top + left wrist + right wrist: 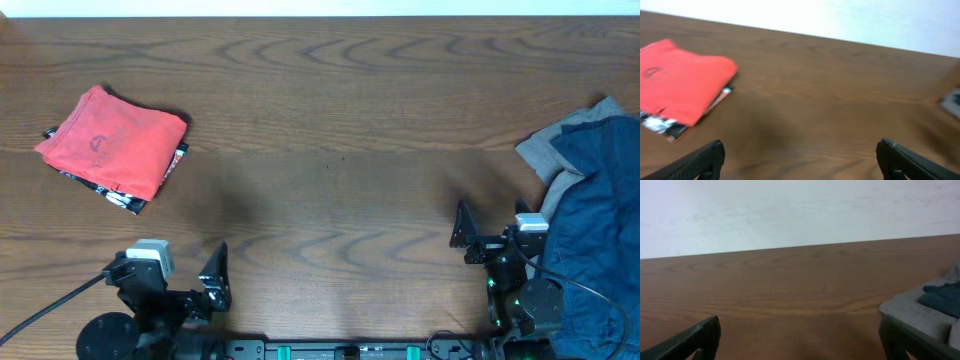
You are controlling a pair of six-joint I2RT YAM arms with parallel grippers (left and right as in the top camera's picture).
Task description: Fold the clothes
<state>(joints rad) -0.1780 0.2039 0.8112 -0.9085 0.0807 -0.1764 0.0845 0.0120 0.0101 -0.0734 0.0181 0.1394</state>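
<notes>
Wooden table (330, 120): red shirt (112, 140) lies folded far left; navy-grey heap (600, 200) waits right. Empty, left fingers (710, 152) and right fingers (705, 330) stand apart. Next, likely: draw one shirt out.

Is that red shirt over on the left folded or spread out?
Folded: the coral-red T-shirt lies as a compact, layered rectangle, with black-and-white printed edges peeking out underneath.
</notes>
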